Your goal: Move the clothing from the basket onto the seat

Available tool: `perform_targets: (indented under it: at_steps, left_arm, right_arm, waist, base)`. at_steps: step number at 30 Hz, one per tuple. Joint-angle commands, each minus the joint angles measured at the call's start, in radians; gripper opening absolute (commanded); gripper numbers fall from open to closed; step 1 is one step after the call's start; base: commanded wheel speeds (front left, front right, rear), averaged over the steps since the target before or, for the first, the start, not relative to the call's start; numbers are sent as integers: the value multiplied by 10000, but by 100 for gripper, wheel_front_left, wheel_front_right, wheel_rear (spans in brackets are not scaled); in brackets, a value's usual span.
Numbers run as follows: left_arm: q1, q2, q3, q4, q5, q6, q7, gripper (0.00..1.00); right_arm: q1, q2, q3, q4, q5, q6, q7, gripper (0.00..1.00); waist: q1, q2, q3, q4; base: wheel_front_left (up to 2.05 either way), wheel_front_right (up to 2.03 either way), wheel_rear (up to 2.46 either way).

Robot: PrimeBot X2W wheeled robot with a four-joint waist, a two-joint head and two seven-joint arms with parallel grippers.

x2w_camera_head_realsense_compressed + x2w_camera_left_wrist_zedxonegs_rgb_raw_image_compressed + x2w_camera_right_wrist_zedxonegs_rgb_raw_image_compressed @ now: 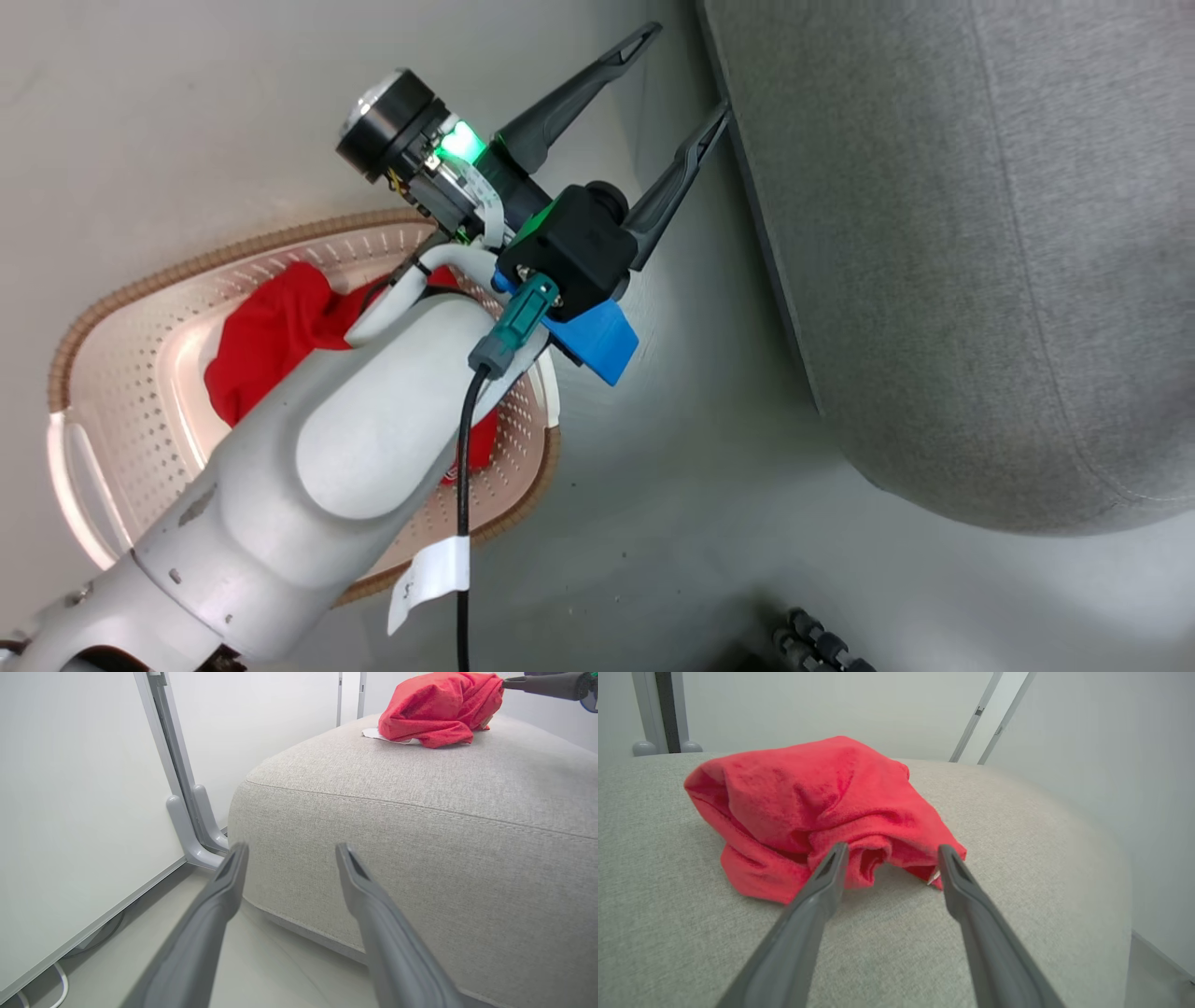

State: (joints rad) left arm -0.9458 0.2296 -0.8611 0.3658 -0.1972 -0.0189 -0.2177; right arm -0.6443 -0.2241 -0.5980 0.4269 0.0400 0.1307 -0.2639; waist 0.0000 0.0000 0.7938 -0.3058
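In your head view, the pale grey floor [709, 523] fills the middle and lower part of the frame. It is smooth and faintly glossy, with a few dark specks. At the bottom edge, right of centre, you have a black ribbed object [812, 644]; what it is cannot be told.

In your left wrist view, a white panel [70, 812] takes up the left side. A grey post [163, 728] rises along its right edge and ends in a curved foot [187, 835]. A white cable [64, 983] loops at the lower left corner.

In your right wrist view, a dark upright [664, 709] stands at the upper left. Two thin slanted rails [976, 714] cross the upper right against a pale wall [831, 704].
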Motion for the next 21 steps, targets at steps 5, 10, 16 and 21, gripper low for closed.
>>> perform_targets:
  at_steps: [5,10,16,21]
  left_arm:
    - [404,-181,218,324,-295,234,-339,100]
    - [956,-347,764,438,-642,619,-473,100]
    - [1731,-451,1785,-205,-730,954,-484,100]
    - [2492,-557,2882,-669,-655,1189,-485,100]
  right_arm:
    - [922,294,-39,-1221,-268,1,-7,100]
    - [1455,309,782,-2468,-435,1,-7,100]
    - [1574,133,2124,-3058,-321,1,-8,100]
    - [1674,211,3242,-3282,-307,1,-7,100]
  waist:
    - [0,0,-1042,255]
    - [0,0,-2039,707]
    - [0,0,-2904,1407]
    - [0,0,-3506,1979]
  base:
    - [0,0,0]
    - [0,0,0]
    - [0,0,0]
    - [0,0,0]
